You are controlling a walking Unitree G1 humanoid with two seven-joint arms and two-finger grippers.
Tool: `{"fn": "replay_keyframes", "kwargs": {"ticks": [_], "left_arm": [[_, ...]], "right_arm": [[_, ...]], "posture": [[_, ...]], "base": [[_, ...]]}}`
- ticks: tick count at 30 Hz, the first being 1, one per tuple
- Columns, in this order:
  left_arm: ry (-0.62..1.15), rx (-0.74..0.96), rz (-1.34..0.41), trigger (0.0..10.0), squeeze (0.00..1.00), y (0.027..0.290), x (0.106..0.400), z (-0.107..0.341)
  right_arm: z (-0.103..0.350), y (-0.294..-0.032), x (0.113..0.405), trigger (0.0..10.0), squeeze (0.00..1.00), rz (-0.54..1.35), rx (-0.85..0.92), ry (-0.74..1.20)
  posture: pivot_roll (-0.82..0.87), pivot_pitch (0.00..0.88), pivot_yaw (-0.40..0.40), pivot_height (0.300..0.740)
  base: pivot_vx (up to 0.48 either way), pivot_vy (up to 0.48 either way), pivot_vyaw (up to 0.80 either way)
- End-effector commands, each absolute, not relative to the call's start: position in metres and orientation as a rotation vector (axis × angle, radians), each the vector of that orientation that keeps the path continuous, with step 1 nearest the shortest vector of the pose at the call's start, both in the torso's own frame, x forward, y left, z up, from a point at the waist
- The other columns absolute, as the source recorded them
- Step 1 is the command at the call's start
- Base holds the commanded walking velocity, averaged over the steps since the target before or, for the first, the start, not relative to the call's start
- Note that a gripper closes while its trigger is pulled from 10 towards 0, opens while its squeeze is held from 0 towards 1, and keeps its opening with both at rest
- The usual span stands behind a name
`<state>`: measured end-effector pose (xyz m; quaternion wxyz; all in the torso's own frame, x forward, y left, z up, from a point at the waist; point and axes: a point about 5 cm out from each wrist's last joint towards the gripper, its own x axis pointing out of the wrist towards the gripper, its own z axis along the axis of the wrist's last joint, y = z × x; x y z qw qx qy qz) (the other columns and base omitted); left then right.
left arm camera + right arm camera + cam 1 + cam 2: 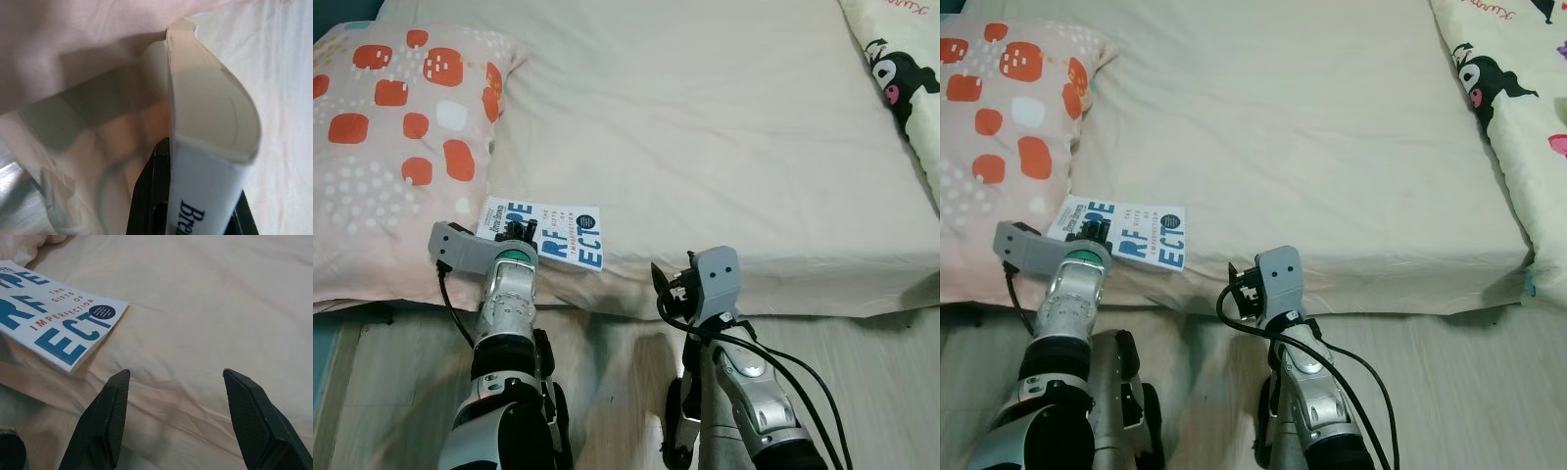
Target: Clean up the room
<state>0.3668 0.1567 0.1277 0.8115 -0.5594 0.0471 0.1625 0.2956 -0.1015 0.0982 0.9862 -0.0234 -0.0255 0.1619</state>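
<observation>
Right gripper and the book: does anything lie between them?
No. In the right wrist view, only bare cream bedsheet separates the open right gripper from the book; the left gripper holds the book.

A bedroom in a home.
A bed with a cream sheet, a spotted pillow, a cartoon blanket and a wooden floor show it.
</observation>
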Motion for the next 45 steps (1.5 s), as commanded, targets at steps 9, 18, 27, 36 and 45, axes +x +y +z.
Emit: {"fn": "replay_keyframes", "kwargs": {"ticks": [9,18,27,36,45], "left_arm": [[0.215,-1.457,0.244,10.0,0.00,0.072,0.368,0.130],[0.231,-1.528,0.276,10.0,0.00,0.065,0.369,0.130],[0.227,-1.467,0.342,10.0,0.00,0.073,0.364,0.115],[0.229,-1.461,0.327,10.0,1.00,0.071,0.364,0.114],[0.244,-1.427,0.323,10.0,0.00,0.070,0.362,0.111]], "right_arm": [[0.090,-0.094,0.283,10.0,0.00,0.442,-0.010,-0.011],[0.075,-0.077,0.258,10.0,0.00,0.667,0.012,0.092],[0.073,-0.077,0.253,10.0,0.00,0.708,-0.003,0.105],[0.074,-0.078,0.253,10.0,0.00,0.726,-0.016,0.114],[0.074,-0.078,0.253,10.0,0.00,0.727,-0.022,0.113]], "posture": [[-0.01,0.360,0.037,0.572],[-0.02,0.351,0.045,0.572],[-0.02,0.347,0.043,0.572],[-0.02,0.347,0.040,0.572],[-0.02,0.351,0.037,0.572]], "base": [[0.000,0.000,0.00],[0.000,0.000,0.00],[0.000,0.000,0.00],[0.000,0.000,0.00],[0.000,0.000,0.00]]}}
